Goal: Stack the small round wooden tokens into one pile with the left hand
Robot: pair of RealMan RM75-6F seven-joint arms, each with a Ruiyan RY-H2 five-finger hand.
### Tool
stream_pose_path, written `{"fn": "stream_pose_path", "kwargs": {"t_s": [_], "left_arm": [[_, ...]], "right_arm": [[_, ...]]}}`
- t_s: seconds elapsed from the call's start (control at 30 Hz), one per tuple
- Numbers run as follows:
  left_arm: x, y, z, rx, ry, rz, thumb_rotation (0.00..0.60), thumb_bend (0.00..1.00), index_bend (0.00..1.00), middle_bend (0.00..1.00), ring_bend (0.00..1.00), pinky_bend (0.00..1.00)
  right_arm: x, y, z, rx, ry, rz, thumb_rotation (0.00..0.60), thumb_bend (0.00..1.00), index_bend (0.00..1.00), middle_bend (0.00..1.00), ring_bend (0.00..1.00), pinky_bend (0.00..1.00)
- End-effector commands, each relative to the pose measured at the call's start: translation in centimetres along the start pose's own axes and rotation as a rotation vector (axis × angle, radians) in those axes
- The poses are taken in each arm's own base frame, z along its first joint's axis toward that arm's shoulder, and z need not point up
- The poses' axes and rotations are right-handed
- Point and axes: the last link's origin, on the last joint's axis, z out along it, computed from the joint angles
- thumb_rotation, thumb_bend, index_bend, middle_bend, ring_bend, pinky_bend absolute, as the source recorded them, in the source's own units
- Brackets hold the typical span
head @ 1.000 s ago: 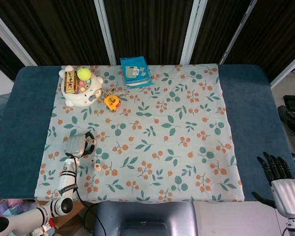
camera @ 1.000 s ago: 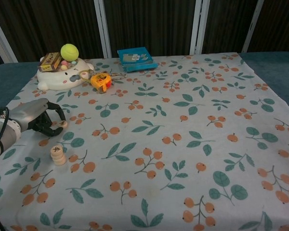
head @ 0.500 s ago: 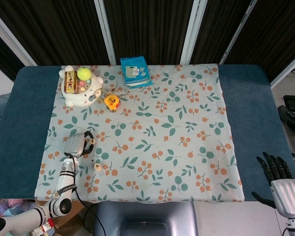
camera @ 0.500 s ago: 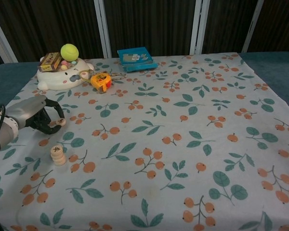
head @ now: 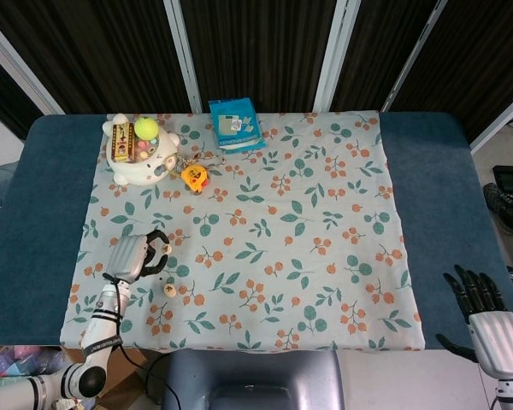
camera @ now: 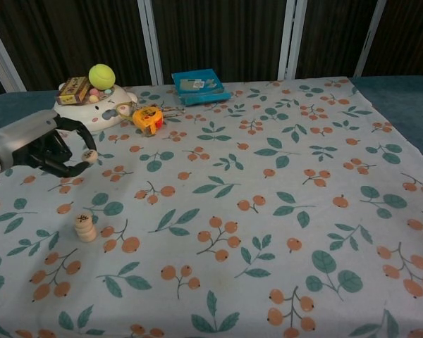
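Note:
A short pile of round wooden tokens [camera: 84, 227] stands on the floral cloth at the left front, seen from above as one disc [head: 169, 289]. My left hand [camera: 51, 147] hovers above the cloth behind and left of the pile, pinching one wooden token [camera: 89, 155] at its fingertips. In the head view the left hand [head: 138, 254] sits just up and left of the pile. My right hand [head: 487, 313] hangs off the table's right front corner, fingers spread and holding nothing.
A white bear-shaped holder [camera: 93, 109] with a tennis ball [camera: 101, 75] stands at the back left. A yellow tape measure [camera: 147, 118] lies beside it, and a blue box [camera: 199, 84] lies at the back. The floral cloth [camera: 282, 211] covers the table.
My left hand has lifted off the cloth with the token pinched in it, rising and shifting slightly right. The pile and the right hand stay put.

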Motion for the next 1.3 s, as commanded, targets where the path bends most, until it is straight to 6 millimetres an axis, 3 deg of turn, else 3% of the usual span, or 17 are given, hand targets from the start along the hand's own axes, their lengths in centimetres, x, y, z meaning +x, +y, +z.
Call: {"fn": "stream_pose_path", "kwargs": {"t_s": [0.03, 0.3, 0.7, 1.3], "left_arm": [[1.1, -0.3, -3.0, -0.014, -0.038, -0.001, 0.600, 0.40, 0.54, 1.00, 1.00, 1.00], [0.3, -0.5, -5.6, -0.008, -0.162, -0.047, 0.600, 0.40, 0.53, 1.00, 1.00, 1.00], [-1.9, -0.8, -5.6, -0.008, -0.180, -0.046, 0.600, 0.40, 0.50, 1.00, 1.00, 1.00], [-3.0, -1.2, -5.3, -0.018, -0.177, -0.011, 0.600, 0.40, 0.50, 1.00, 1.00, 1.00]], "right_arm": [[0.0, -0.1, 0.0, 0.003, -0.001, 0.001, 0.600, 0.21, 0.00, 0.00, 0.00, 0.03], [-0.2, -0.3, -0.1, 0.010, -0.007, -0.001, 0.600, 0.20, 0.00, 0.00, 0.00, 0.03], [-0.2, -0.3, 0.0, 0.008, -0.010, 0.002, 0.600, 0.20, 0.00, 0.00, 0.00, 0.03], [-0.1, -0.2, -0.1, 0.010, -0.003, 0.005, 0.600, 0.20, 0.00, 0.00, 0.00, 0.03]]}}
